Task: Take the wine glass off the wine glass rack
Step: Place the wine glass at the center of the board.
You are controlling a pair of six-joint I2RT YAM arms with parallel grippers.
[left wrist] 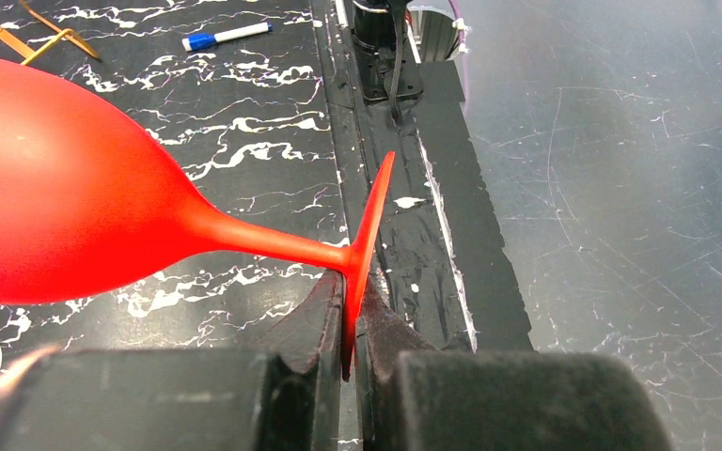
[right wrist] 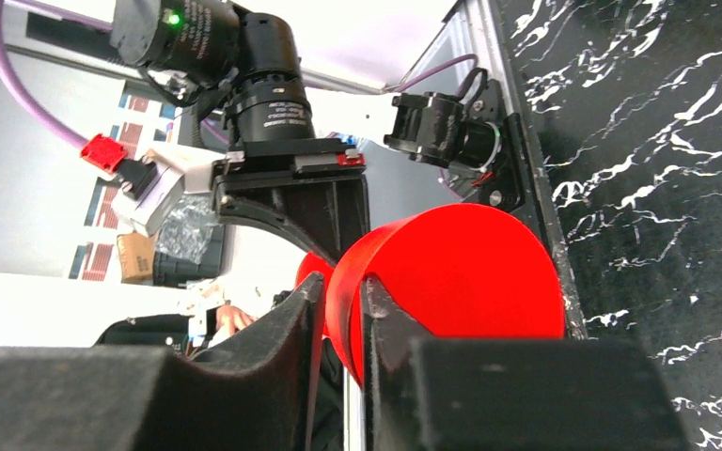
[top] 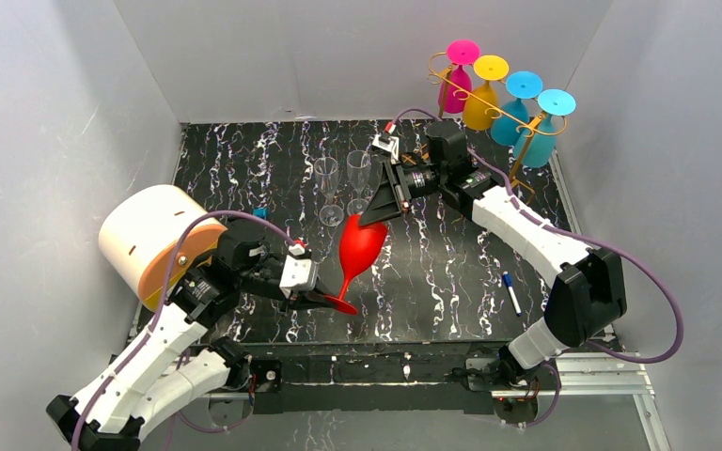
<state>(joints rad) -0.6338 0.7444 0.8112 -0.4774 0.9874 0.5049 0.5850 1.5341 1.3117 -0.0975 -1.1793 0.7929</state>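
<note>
The red wine glass (top: pixel 359 246) is clear of the wine glass rack (top: pixel 521 155) and hangs tilted in the air between the two tools, above the surface (top: pixel 432 282). Its foot points down toward the left tool (left wrist: pixel 353 329), and its bowl points up toward the right tool (right wrist: pixel 343 329).

The left tool is clamped tight on the edge of the foot. The right tool's jaws stand narrowly apart with the bowl's rim between them. Whether they press on the rim cannot be told.

The rack stands well behind the right tool, and four coloured glasses (top: pixel 478 103) hang upside down on it. Two clear flutes (top: pixel 327 178) stand just beside the right tool, and a pen (top: pixel 511 291) lies on its near side.

The lift-off looks done, and the step in hand seems to be passing the glass between tools or setting it down. The next move probably calls for one tool to let go while the other holds firm. The glass would then be swung upright and its foot lowered flat, clear of the flutes.
</note>
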